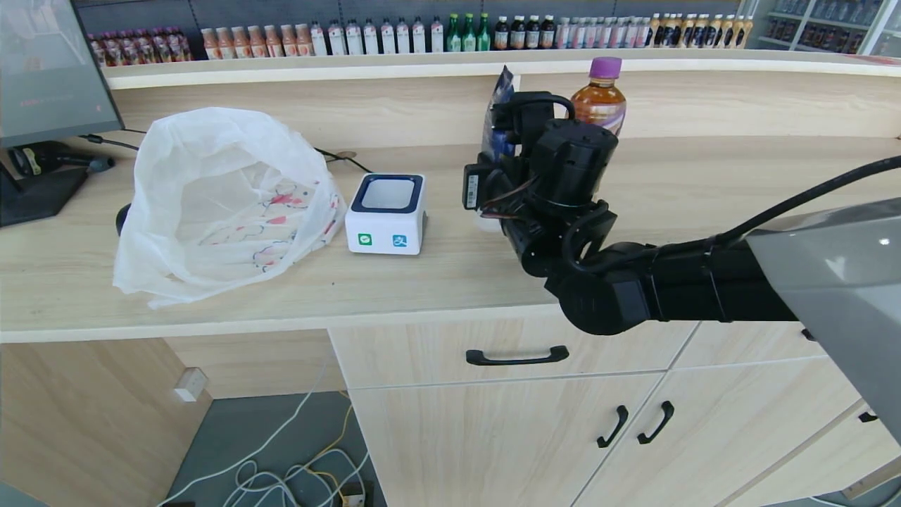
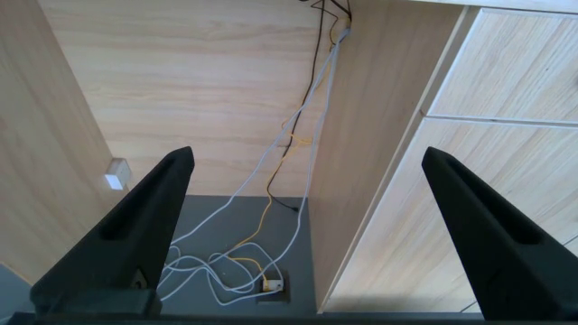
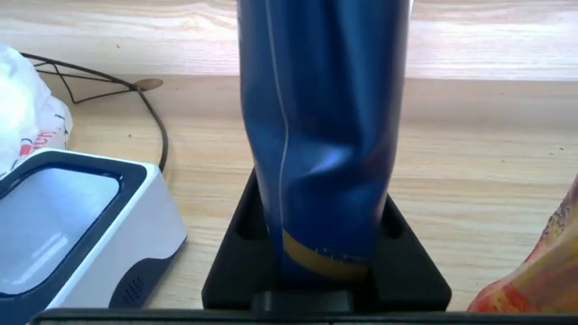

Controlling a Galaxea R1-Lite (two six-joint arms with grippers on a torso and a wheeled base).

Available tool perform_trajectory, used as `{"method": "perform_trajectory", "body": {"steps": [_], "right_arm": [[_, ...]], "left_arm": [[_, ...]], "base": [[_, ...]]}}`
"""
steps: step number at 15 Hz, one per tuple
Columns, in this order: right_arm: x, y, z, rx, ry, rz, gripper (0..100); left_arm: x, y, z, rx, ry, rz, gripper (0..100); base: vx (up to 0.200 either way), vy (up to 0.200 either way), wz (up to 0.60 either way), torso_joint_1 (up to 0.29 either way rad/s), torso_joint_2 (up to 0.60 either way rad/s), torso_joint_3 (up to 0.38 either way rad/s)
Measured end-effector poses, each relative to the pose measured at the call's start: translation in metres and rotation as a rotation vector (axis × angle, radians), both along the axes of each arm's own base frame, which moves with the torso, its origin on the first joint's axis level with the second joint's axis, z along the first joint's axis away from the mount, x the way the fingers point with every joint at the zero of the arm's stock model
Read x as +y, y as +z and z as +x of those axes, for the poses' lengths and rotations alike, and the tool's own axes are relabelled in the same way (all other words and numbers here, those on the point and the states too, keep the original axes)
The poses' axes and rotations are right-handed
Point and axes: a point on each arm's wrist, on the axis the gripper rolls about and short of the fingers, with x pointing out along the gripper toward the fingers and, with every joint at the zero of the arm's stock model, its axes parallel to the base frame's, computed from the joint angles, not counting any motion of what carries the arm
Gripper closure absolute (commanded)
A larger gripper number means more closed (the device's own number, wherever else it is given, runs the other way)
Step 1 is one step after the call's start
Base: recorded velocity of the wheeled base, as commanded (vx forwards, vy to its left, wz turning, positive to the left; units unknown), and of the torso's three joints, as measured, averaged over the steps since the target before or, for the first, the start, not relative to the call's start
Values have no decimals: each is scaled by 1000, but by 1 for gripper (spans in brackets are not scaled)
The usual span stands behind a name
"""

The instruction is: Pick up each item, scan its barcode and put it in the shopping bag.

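Right wrist view: right pincer [image 3: 325, 248] clenched on a tall blue packet [image 3: 321, 135], upright just beside the scanner [image 3: 63, 217], on its side away from the shopping bag [image 1: 218, 197]. Left pincer [image 2: 307, 226] released, empty, below table [image 1: 422, 282] level. Next, by my reading — carry the packet over the scanner's window, barcode face toward the glass, grip light. Packet: glossy foil, soft, dented mid-height. Scanner: hard white cube, dark-rimmed glass top. Bag: thin, crinkled, translucent film — mouth slumped open beyond the scanner.
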Motion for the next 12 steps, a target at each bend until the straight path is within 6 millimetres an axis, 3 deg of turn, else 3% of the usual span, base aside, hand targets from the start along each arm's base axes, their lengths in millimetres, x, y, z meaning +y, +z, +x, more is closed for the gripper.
{"method": "perform_trajectory", "body": {"steps": [5,8,12], "right_arm": [[-5,27,-17,-46,15,37,100],[-1,43,-43,-65,61,56,100],[-6,38,-77,-55,110,48,100]], "left_arm": [[0,0,0,0,-1,0,0],[0,0,0,0,-1,0,0],[0,0,0,0,0,0,0]], "base": [[0,0,0,0,0,0],[0,0,0,0,0,0],[0,0,0,0,0,0]]}}
